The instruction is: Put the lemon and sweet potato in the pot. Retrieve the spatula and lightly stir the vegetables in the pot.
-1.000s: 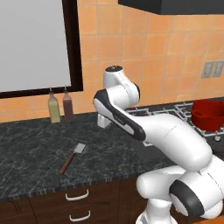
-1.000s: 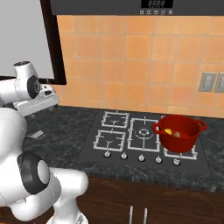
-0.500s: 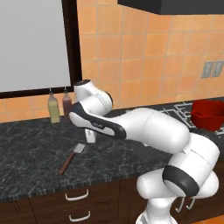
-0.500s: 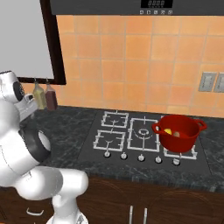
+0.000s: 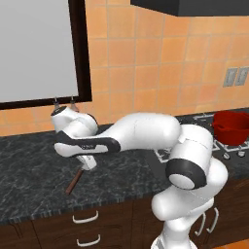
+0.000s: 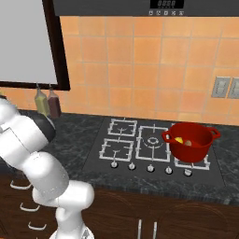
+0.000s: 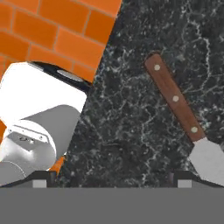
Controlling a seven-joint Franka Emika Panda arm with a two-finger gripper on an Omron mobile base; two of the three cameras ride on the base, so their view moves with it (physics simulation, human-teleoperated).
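Observation:
The spatula lies flat on the dark counter, its reddish-brown handle (image 7: pixel 175 98) running into the silver blade (image 7: pixel 210 159); the handle's end (image 5: pixel 72 183) pokes out below my hand. My gripper (image 7: pixel 113 180) is open and hangs low over the counter, with the spatula beside its right fingertip (image 7: pixel 186 179) and nothing between the tips. From the left base view the gripper (image 5: pixel 89 164) sits just above the blade end. Far to the right, the red pot (image 6: pixel 191 141) stands on the stove, holding the lemon (image 6: pixel 179 140) and the sweet potato (image 6: pixel 188 143).
Two sauce bottles (image 6: pixel 47 101) stand against the tiled wall behind the spatula, under a dark-framed window. The stove (image 6: pixel 135 142) with its knobs lies between the spatula and the pot. Drawers (image 5: pixel 85 217) run under the counter's front edge.
The arm has swung left and down, bringing the hand from mid-height above the counter to just over the spatula. The pot and its contents have not moved.

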